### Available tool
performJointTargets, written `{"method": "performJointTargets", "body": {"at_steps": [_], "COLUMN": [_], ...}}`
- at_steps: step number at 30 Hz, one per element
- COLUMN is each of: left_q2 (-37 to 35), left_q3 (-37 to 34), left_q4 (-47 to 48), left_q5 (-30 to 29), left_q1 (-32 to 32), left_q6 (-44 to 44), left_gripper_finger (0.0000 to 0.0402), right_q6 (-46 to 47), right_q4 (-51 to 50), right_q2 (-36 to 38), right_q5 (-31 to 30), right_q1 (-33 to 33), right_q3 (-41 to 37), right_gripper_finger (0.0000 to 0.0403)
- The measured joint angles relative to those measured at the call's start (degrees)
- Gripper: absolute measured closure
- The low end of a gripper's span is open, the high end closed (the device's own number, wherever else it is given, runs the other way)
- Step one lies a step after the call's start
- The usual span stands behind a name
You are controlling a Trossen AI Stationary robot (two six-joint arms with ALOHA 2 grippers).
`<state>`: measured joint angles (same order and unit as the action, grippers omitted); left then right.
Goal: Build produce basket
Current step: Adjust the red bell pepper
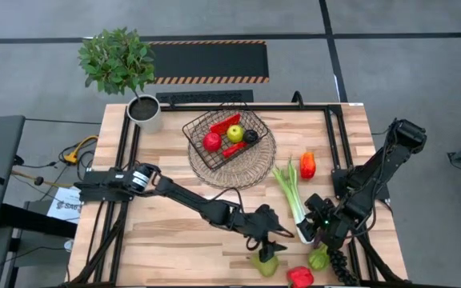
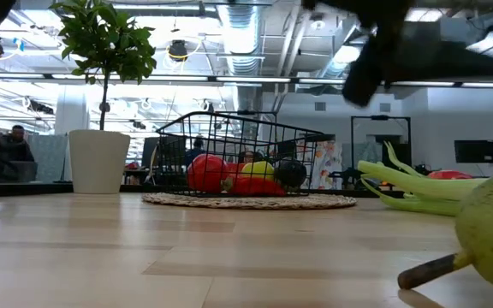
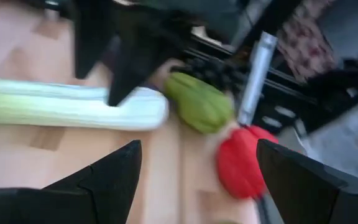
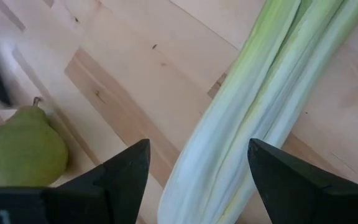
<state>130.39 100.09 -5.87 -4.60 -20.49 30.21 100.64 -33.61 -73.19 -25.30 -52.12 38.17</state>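
Between the right gripper's (image 4: 197,180) spread fingers lies the celery's (image 4: 253,118) white end, unclamped; next it must close. Left gripper (image 1: 272,238), fingers apart, hovers above the pear (image 1: 267,263).

This looks like a robotics lab or open-plan workshop. A light wooden table (image 1: 174,240) sits on a grey concrete floor, with a hazard-striped black mat (image 1: 206,61) at twelve o'clock. The level view shows exposed ceiling ducts (image 2: 238,34), strip lighting, dark monitors (image 2: 473,151) and desks; a seated person (image 2: 14,145), probably at a workstation, appears at nine o'clock. A potted plant (image 1: 118,64) stands at eleven o'clock.
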Motion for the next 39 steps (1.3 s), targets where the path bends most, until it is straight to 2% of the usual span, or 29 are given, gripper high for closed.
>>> {"method": "performJointTargets", "body": {"at_steps": [5, 9, 12, 14, 23, 26, 30, 33, 39], "left_q2": [-5.17, -9.67, -11.97, -12.76, -13.29, -13.27, -13.24, -13.20, -13.14], "left_q3": [0.07, 0.08, 0.09, 0.09, 0.07, 0.07, 0.07, 0.07, 0.07], "left_q4": [9.89, 14.43, 16.17, 16.51, 15.89, 15.91, 16.14, 17.74, 18.76], "left_q5": [6.10, 7.07, 5.33, 3.91, 2.18, 2.25, 2.42, 2.30, 2.31], "left_q1": [-0.15, -0.82, -1.60, -2.07, -4.80, -6.20, -8.03, -9.13, -11.14], "left_q6": [-3.16, -3.78, -3.86, -3.62, 2.42, 2.86, 4.34, 4.56, 6.27], "left_gripper_finger": [0.0099, 0.0099, 0.0099, 0.0099, 0.0099, 0.0099, 0.0099, 0.0099, 0.0099], "right_q6": [-2.34, -17.01, -30.07, -34.72, -39.65, -39.17, -37.40, -35.93, -34.44], "right_q4": [3.91, 18.46, 30.19, 33.99, 27.23, 20.07, 13.46, 12.68, 12.86], "right_q2": [0.00, 0.00, 0.00, 0.00, -2.83, -7.69, -16.48, -22.86, -32.96], "right_q5": [-0.07, -0.43, -1.14, -1.12, 1.47, 2.68, 8.16, 13.38, 15.15], "right_q1": [-0.83, -3.86, -6.24, -7.41, -12.43, -14.38, -15.37, -15.30, -13.99], "right_q3": [-0.02, -0.02, -0.02, 0.69, 14.98, 20.99, 28.07, 31.82, 38.18], "right_gripper_finger": [0.0112, 0.0112, 0.0112, 0.0112, 0.0112, 0.0112, 0.0112, 0.0112, 0.0112]}}
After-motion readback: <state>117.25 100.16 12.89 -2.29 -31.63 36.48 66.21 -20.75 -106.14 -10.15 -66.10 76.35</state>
